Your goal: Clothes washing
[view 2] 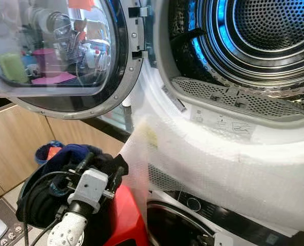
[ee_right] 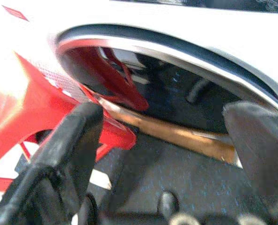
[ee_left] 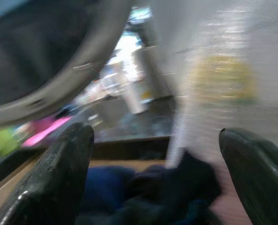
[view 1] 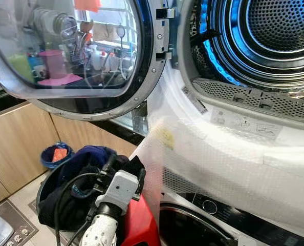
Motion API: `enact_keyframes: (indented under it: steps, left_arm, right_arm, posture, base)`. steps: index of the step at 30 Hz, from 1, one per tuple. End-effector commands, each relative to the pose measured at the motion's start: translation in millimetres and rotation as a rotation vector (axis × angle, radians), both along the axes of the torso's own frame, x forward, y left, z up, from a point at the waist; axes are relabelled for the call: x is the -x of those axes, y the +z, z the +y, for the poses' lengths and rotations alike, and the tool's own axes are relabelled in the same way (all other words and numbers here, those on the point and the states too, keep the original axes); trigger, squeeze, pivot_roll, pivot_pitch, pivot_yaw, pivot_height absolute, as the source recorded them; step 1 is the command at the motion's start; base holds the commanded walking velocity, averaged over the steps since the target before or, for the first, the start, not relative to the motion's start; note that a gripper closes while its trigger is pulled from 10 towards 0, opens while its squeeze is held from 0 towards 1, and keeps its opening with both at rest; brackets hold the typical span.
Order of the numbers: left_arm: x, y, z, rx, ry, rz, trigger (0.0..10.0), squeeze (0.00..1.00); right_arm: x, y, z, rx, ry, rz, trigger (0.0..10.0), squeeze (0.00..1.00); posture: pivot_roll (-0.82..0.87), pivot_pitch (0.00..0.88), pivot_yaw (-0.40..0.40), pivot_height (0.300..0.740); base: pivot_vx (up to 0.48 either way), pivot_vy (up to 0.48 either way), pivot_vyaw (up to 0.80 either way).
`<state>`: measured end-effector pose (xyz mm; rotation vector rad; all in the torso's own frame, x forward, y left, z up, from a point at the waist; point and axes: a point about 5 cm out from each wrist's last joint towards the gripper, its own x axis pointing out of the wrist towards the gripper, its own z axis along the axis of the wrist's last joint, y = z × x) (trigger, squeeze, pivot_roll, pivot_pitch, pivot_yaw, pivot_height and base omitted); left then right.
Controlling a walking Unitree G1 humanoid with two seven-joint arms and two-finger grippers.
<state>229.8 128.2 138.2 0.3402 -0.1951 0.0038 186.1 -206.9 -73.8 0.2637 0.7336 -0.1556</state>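
The big dryer (view 1: pixel 234 154) stands on top, wrapped in white bubble sheet, and its round door (view 1: pixel 75 56) swings wide open to the robot's left. Inside, the shiny drum (view 1: pixel 275 31) glows blue. Under the dryer sits a second machine, the washer (view 1: pixel 203 225), with a dark round window.

Down low on the robot's left is a basket (view 1: pixel 42 192) full of dark clothes (view 1: pixel 85 174), blue and black ones piled up. A red thing (view 1: pixel 139 225) sits just beside the basket, next to the washer.

The left arm reaches up from the bottom, bent so the wrist points up and forward. The left gripper (view 1: pixel 125 166) is right on top of the clothes pile. In the left wrist view its two black fingers (ee_left: pixel 59 173) are spread wide apart, with the dark clothes (ee_left: pixel 143 197) lying between them, not pinched.

The right gripper (ee_right: pixel 162 164) is down low by the washer's window. Its fingers (ee_right: pixel 69 150) are spread apart too, and nothing is held between them. The red thing (ee_right: pixel 26 117) is just beside it.

Farther back on the floor stands a small blue bin (view 1: pixel 56 154).
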Motion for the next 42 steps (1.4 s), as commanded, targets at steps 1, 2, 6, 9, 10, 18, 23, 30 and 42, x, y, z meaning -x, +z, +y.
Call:
enact_keyframes:
  steps: [1,2,6,9,10,18,23,30,42]
  left_arm:
    - [2.7,3.5,12.2,0.03,0.073,-0.006,10.0,0.0]
    - [9.9,6.2,16.5,0.04,0.091,-0.029,10.0,0.0]
    - [20.2,10.8,23.8,0.055,0.141,-0.057,10.0,0.0]
    - [28.9,11.5,34.2,0.096,0.196,-0.056,10.0,0.0]
    - [35.9,10.4,41.0,0.122,0.239,-0.05,10.0,0.0]
    - [48.8,-4.1,55.5,0.267,0.292,0.008,10.0,0.0]
    - [43.2,-7.3,67.1,0.306,0.317,0.035,10.0,0.0]
    - [20.6,-10.7,97.3,0.322,0.332,0.101,10.0,0.0]
    - [3.9,-10.1,53.1,0.286,0.047,0.232,10.0,0.0]
  right_arm:
    - [-3.7,1.7,1.5,0.0,0.01,-0.01,10.0,0.0]
    - [-5.8,3.1,0.1,0.004,0.014,-0.017,10.0,0.0]
    - [-14.0,8.7,-2.5,0.004,0.017,-0.057,10.0,0.0]
    - [-24.5,15.8,-4.3,0.002,0.024,-0.102,10.0,0.0]
    - [-30.3,19.8,-5.2,0.006,0.033,-0.123,10.0,0.0]
    - [-36.3,23.8,-6.6,0.025,0.074,-0.133,10.0,0.0]
    - [-35.2,23.4,-8.9,0.032,0.082,-0.123,10.0,0.0]
    - [-34.7,22.2,-5.1,0.028,0.091,-0.118,10.0,0.0]
    - [-16.6,12.3,-7.6,0.028,0.053,-0.081,10.0,0.0]
  posture:
    - [0.1,0.0,-0.033,0.74]
    - [0.11,0.0,-0.038,0.74]
    - [0.12,0.0,-0.047,0.74]
    - [0.12,0.0,-0.054,0.74]
    - [0.12,0.0,-0.054,0.74]
    - [0.14,0.0,-0.086,0.74]
    - [0.16,0.0,-0.096,0.74]
    - [0.16,0.0,-0.092,0.74]
    - [0.11,0.0,-0.06,0.74]
  base:
    - [0.0,0.0,0.0]
    - [0.0,0.0,0.0]
    - [0.0,0.0,0.0]
    - [0.0,0.0,0.0]
    - [0.0,0.0,0.0]
    - [0.0,0.0,0.0]
    - [0.0,0.0,0.0]
    - [0.0,0.0,0.0]
    - [0.0,0.0,0.0]
